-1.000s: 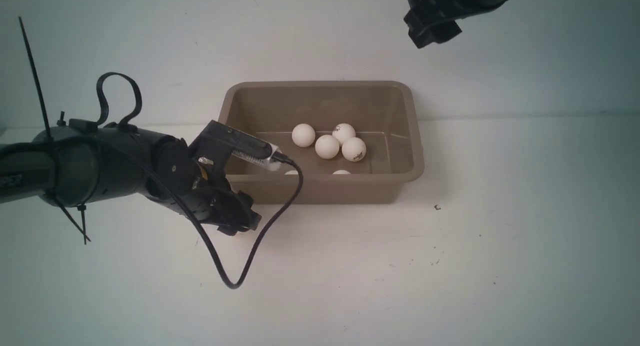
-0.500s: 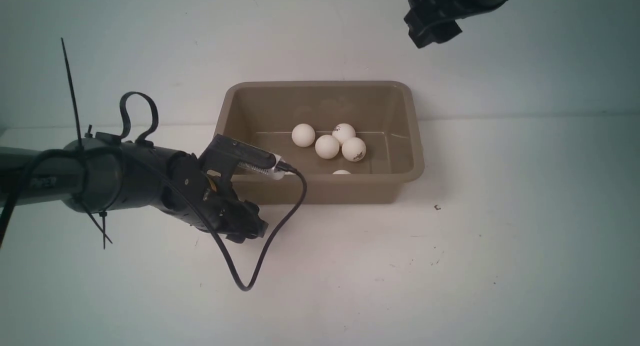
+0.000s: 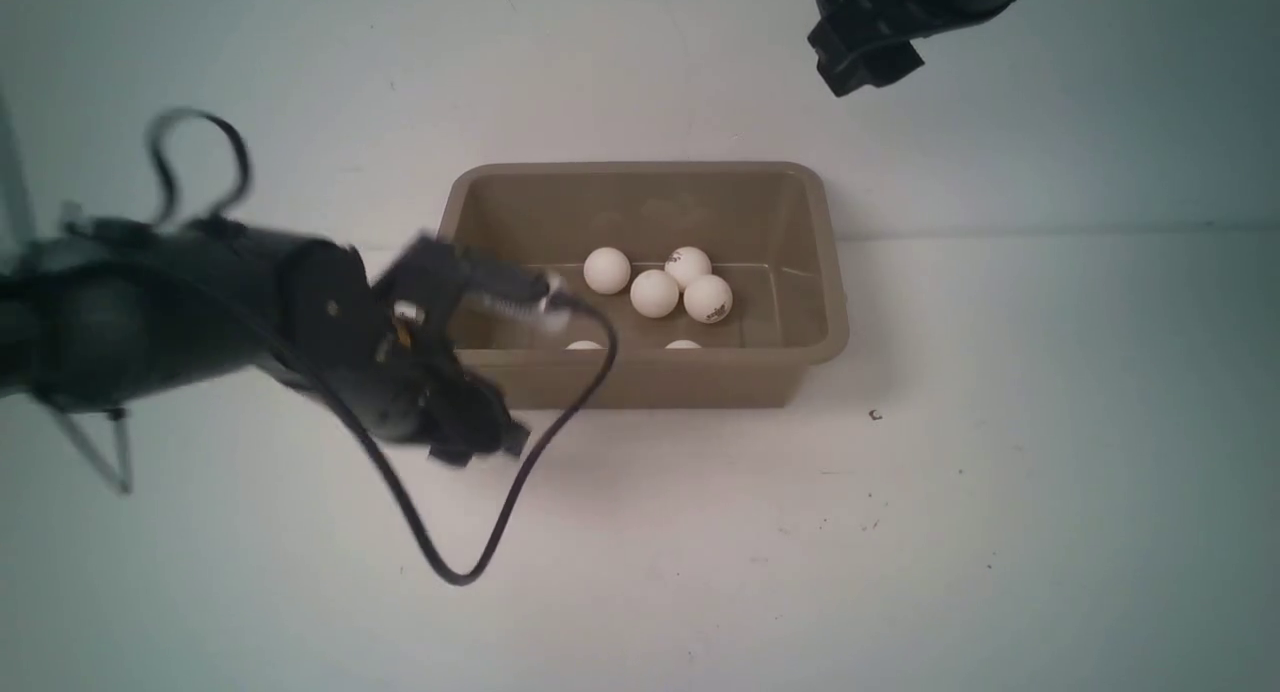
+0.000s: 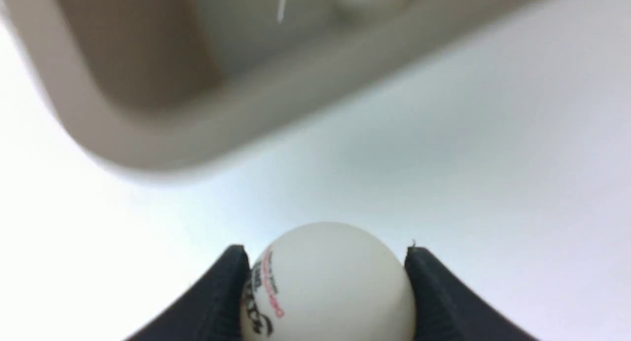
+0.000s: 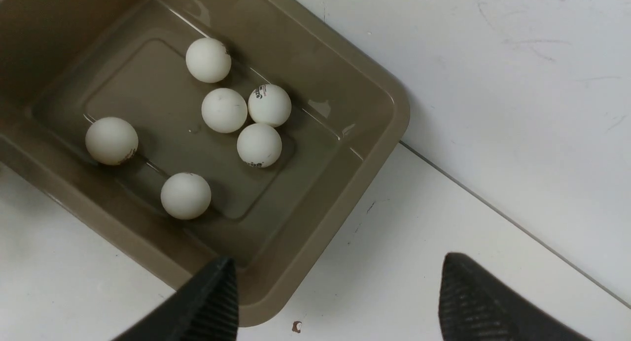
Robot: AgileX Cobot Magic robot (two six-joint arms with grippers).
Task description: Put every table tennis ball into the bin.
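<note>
Table tennis ball (image 4: pixel 328 282) now pinched in my left tool (image 4: pixel 325 255), just outside the bin's (image 3: pixel 650 380) near left corner.
Over the last second the jaws have drawn in from wide to snug against both sides of the ball, and the arm is blurred with motion, so I judge the pick made and the carry to the bin next. My right tool (image 3: pixel 865 47) hangs wide open and empty past the far right corner. Count: six balls (image 5: pixel 224 110) in the bin, one gripped, none loose on the counter (image 3: pixel 900 532) that I can see.
</note>
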